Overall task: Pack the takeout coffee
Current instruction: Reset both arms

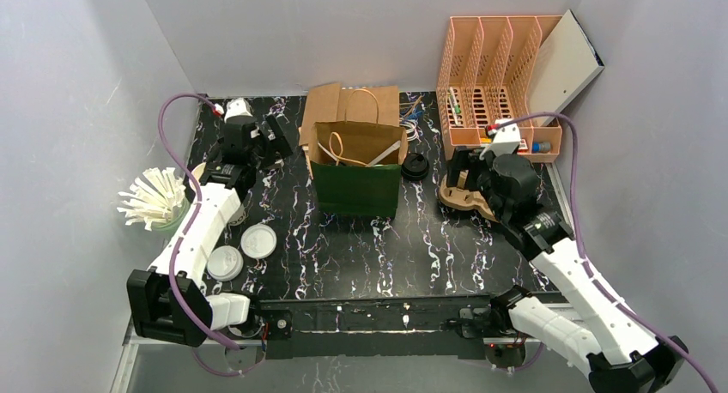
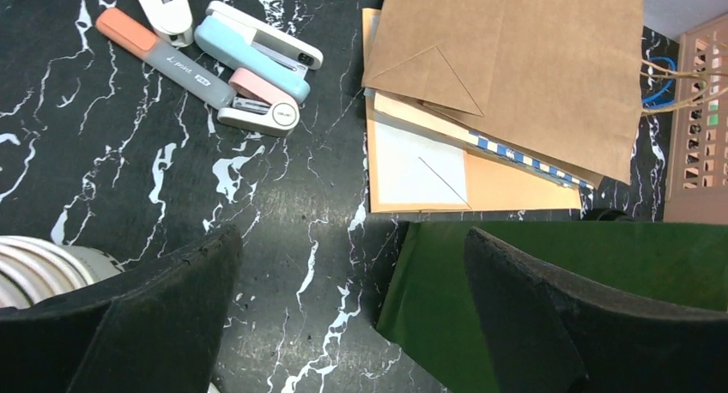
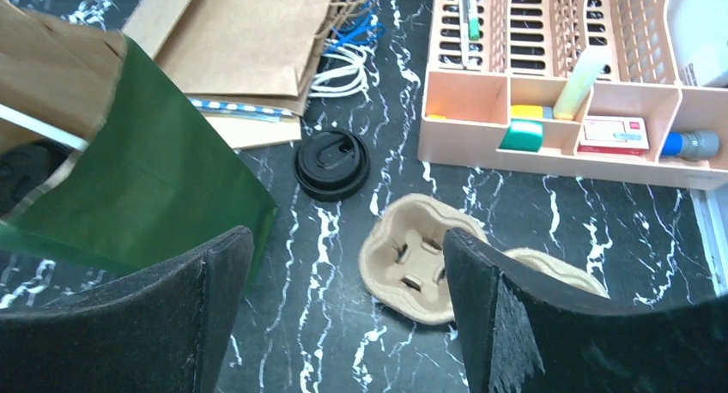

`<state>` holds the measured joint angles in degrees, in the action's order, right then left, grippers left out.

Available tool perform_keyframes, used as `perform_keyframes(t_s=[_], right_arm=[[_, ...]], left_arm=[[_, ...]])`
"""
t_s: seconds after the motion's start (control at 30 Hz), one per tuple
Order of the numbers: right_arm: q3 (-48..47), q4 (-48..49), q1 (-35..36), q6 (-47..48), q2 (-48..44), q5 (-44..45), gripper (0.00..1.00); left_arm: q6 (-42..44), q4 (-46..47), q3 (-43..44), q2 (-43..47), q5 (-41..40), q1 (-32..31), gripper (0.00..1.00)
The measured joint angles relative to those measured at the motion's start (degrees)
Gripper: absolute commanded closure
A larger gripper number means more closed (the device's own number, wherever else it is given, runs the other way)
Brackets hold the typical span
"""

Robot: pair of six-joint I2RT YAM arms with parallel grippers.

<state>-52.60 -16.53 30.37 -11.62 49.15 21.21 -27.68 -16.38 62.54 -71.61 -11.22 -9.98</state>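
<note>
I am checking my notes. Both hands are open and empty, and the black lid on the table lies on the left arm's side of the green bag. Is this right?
One point is wrong: the black lid lies on the right arm's side of the green bag, as the top view shows. The left hand and right hand are indeed open and empty.

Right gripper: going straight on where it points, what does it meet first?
Probably the black lid, ahead of the right gripper; the pulp cup carrier lies right of that line. Depth is unclear.
</note>
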Motion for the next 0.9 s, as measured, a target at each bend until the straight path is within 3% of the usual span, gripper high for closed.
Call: perform_keyframes(t_s=[0.13,0.53,0.73,0.9], right_arm=[[7.21,4.48,-1.31,1.62,-3.58,0.57,0.09],[17.70,15.19,-16.02,-0.02,1.03,-6.34,0.08],[22.51,26.23,-16.65,1.62,3.04,-8.17,0.10],[25.44,34.21,-17.35,3.78,9.01,-7.85,0.10]], left_arm=[[1.70,5.60,-5.42,2.21,1.84,-0.07,0.02],[8.92,21.86,-22.16,2.89,-1.66,-7.76,0.02],[15.52,32.79,-34.07,5.53,-5.64,-9.11,0.02],[19.23,42.84,-37.35,3.21,-8.59,-9.11,0.02]])
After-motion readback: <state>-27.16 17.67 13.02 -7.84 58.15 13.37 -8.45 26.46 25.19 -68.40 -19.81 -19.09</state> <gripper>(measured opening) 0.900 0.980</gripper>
